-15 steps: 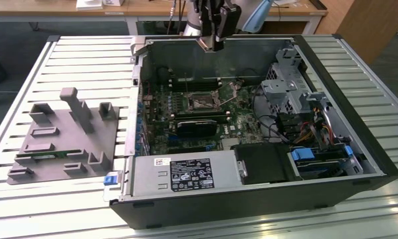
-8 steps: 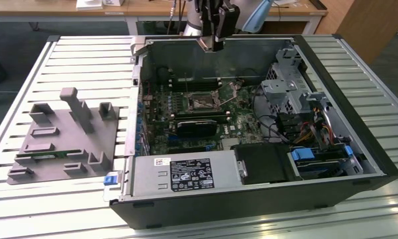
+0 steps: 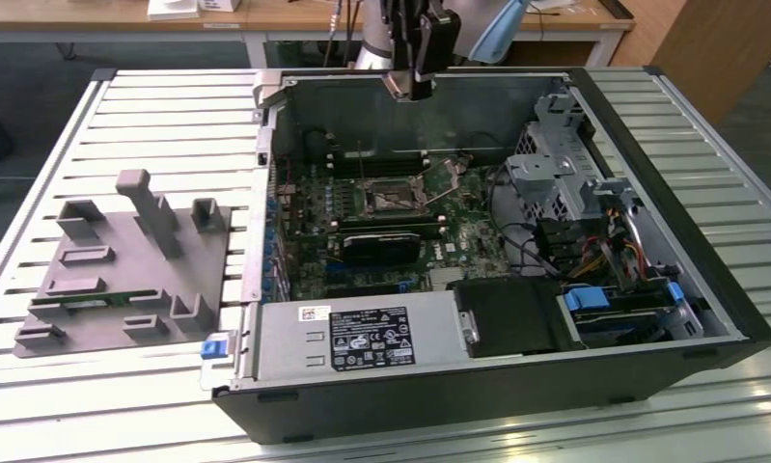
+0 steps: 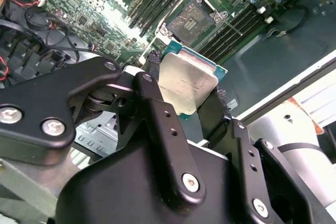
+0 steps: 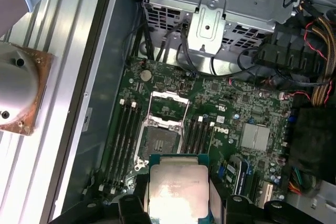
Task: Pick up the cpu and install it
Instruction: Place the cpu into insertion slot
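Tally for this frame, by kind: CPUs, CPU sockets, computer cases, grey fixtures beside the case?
cpu: 1, gripped in the hand
CPU socket: 1, open and empty
computer case: 1, side panel off
grey fixture: 1, beside the case
Total: 4

Slatted metal table point(image 3: 166, 106) before wooden desks point(image 3: 295, 14), grey floor point(image 3: 758, 116).
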Robot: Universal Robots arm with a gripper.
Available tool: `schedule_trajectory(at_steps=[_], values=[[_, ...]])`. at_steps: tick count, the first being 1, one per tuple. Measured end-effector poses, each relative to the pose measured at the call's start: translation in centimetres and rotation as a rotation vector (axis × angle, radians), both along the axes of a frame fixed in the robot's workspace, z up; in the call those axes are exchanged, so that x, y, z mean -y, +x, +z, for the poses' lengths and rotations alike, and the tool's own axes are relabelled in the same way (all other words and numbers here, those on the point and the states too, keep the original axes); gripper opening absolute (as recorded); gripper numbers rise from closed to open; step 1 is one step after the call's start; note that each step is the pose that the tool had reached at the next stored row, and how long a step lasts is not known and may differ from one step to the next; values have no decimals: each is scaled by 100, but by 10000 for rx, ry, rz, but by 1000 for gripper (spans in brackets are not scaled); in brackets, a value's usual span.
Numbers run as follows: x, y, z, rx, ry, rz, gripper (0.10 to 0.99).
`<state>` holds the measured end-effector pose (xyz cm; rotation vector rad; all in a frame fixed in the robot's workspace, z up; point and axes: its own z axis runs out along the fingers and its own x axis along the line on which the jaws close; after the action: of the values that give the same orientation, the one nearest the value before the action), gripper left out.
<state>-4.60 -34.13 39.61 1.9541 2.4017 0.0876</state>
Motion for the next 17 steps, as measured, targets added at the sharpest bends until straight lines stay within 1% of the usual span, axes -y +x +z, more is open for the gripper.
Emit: schedule_trajectory(at_steps=[6, 17], values=[[0, -1, -2, 0, 0, -254, 541], [0, -3, -21, -1, -2, -287, 541]])
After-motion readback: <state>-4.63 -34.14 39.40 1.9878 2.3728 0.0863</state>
